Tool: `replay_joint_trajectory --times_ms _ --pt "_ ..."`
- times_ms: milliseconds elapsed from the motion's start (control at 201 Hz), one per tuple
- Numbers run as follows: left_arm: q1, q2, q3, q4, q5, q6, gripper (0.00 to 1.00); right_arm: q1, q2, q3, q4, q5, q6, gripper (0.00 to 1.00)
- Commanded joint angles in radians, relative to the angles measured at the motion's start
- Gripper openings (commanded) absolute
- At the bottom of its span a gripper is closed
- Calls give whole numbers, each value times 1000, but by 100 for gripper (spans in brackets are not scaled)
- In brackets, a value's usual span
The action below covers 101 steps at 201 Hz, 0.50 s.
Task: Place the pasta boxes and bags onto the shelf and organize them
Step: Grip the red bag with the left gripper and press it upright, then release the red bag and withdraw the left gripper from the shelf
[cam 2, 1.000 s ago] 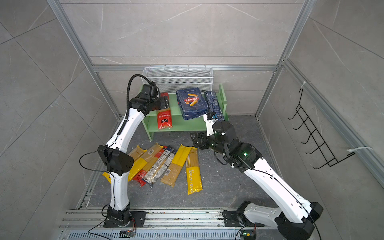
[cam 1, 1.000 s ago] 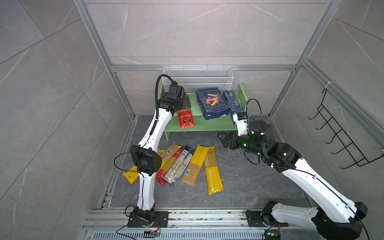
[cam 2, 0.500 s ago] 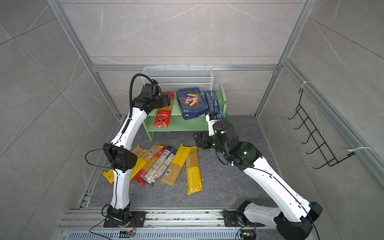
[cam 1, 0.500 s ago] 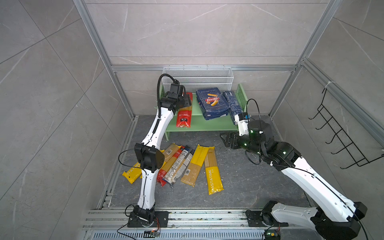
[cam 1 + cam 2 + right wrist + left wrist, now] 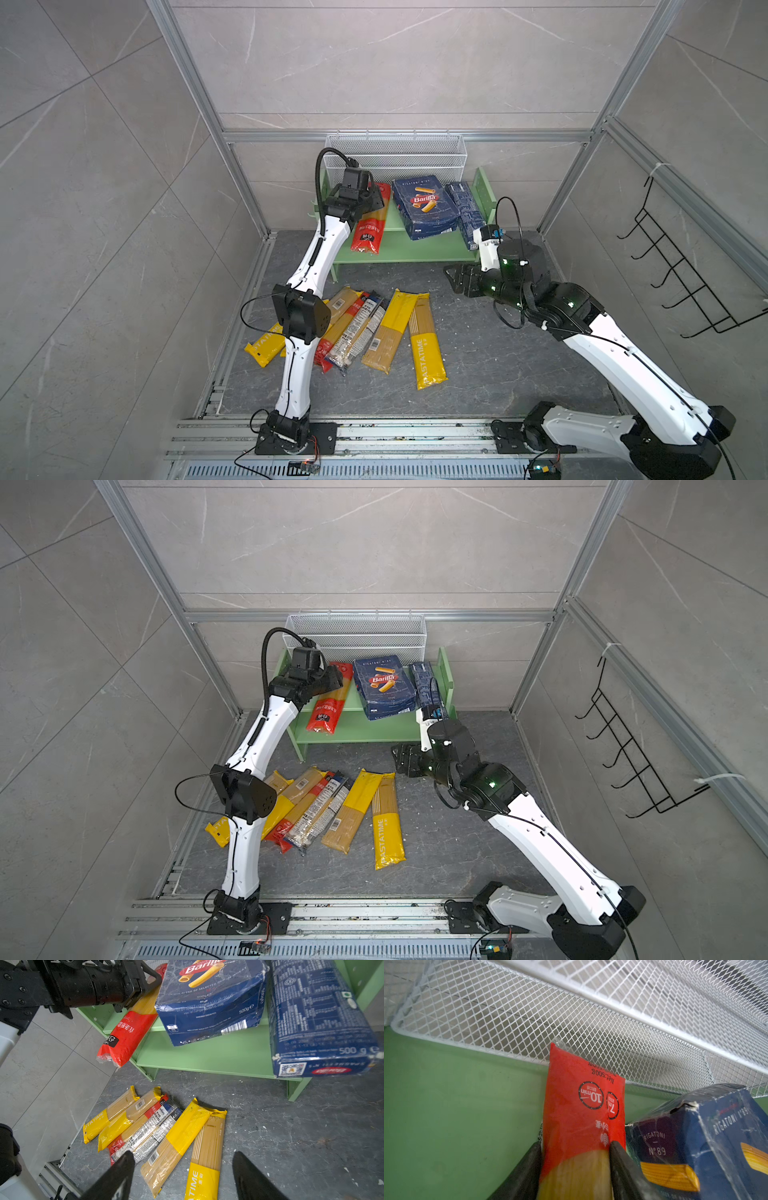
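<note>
Lying between clenched left jaws, red bag (image 5: 583,1105) on shelf (image 5: 446,1105), right jaws parted, empty

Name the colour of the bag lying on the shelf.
Red bag, clear middle; clearest in the left wrist view.

Bright, even light from overhead; I see only faint soft shadows on the floor (image 5: 478,365). Both top views sharp, straight lines leaning at the edges. Left wrist: left pincer (image 5: 575,1144) fingers (image 5: 525,1174) blurred close in, red bag (image 5: 581,1095) between them crisp. Right wrist: narrow blue box (image 5: 318,1022) smeared, soft.
</note>
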Motion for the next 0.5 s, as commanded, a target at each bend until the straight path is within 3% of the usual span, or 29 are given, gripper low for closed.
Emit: replay_joint_trajectory --times_ms 0,194,343,498 --pt "-30 41 -13 67 0 -44 52 -8 -25 36 -26 7 -22 76" --pt "-43 44 -8 87 1 -62 53 -15 -26 35 -33 -7 -31 77" --pt "-62 -35 -58 88 -29 -29 64 -20 -29 25 -25 -27 -35 77" --pt "-70 -199 -238 120 -66 8 73 -20 -37 -11 3 -58 -26 82"
